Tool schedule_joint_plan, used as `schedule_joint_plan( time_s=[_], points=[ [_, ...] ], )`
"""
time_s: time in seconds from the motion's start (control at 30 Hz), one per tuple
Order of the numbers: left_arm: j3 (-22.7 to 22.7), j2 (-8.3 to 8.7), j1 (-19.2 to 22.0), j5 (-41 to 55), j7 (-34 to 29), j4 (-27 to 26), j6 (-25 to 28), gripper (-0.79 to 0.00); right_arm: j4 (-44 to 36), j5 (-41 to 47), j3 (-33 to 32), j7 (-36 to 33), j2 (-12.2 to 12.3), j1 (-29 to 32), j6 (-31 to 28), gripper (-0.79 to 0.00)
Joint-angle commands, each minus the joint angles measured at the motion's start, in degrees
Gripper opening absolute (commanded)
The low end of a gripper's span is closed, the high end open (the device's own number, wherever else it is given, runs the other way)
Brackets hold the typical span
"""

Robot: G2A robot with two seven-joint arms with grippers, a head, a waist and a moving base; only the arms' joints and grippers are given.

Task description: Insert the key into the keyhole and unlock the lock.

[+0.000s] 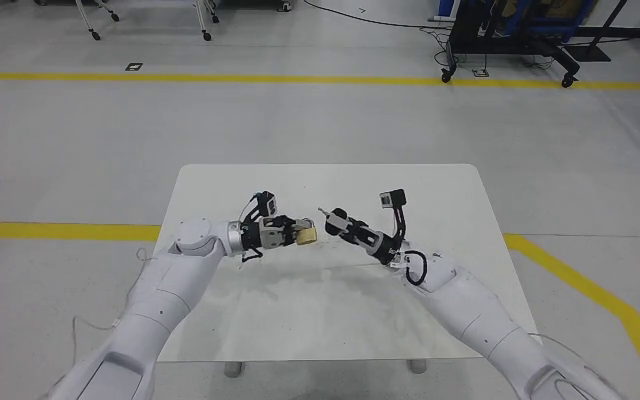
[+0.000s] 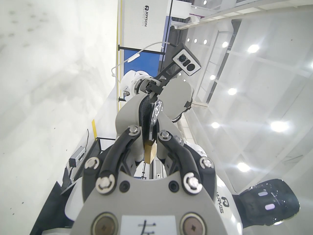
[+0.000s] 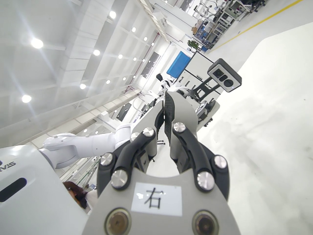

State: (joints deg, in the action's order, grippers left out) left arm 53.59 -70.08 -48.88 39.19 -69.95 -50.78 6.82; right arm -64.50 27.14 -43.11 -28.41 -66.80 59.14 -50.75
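We are judging insertion step: left gripper [image 1: 293, 234] clamping brass padlock [image 2: 150, 152], right gripper [image 3: 164, 103] clamping key [image 2: 156, 111] just beside it. Next needing straight push, twist.

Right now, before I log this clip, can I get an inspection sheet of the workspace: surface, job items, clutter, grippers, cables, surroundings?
Surface: white table, faint smudges.
Job's things: brass lock held off the table; key has its blade a little way off the lock, not inserted.
Clutter: nothing seen.
Grippers: left gripper shut on the lock; right gripper shut, apparently on the key's head.
Cables: black loop at the right arm's wrist; floor cable running to the wheeled cart.
Surroundings: yellow floor lines and the cart beyond the table.
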Motion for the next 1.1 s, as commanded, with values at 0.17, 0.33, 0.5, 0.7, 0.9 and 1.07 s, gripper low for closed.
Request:
schedule_joint_plan(
  time_s=[0.17, 0.33, 0.5, 0.7, 0.9, 1.07],
  points=[
    [-0.03, 0.01, 0.01, -0.06, 0.02, 0.01, -0.36, -0.785, 0.04, -0.21, 0.04, 0.03, -0.01, -0.04, 0.13, -0.785],
    [-0.91, -0.17, -0.2, -1.59, 4.43, -1.66, -7.62, -0.785, -0.46, -0.28, -0.15, 0.66, -0.02, 0.3, 1.29, -0.785],
    [-2.64, -1.19, 2.57, -1.0, 8.7, -1.82, -19.0, -0.785, -3.94, 1.11, -2.91, 0.56, 1.0, 3.63, 10.29, -0.785],
    [-5.03, -3.05, 6.84, 0.57, 10.97, 1.24, -25.7, -0.785, -15.88, 4.96, -10.57, -1.79, 4.2, 12.97, 25.07, -0.785],
    [-6.31, -4.11, 8.95, 0.68, 10.15, 3.5, -24.36, -0.785, -24.13, 2.78, -15.64, -0.66, 5.97, 18.63, 32.83, -0.785],
    [-6.31, -4.11, 8.95, 0.68, 10.15, 3.5, -24.36, -0.785, -24.13, 2.78, -15.64, -0.66, 5.97, 18.63, 32.83, -0.785]
  ],
)
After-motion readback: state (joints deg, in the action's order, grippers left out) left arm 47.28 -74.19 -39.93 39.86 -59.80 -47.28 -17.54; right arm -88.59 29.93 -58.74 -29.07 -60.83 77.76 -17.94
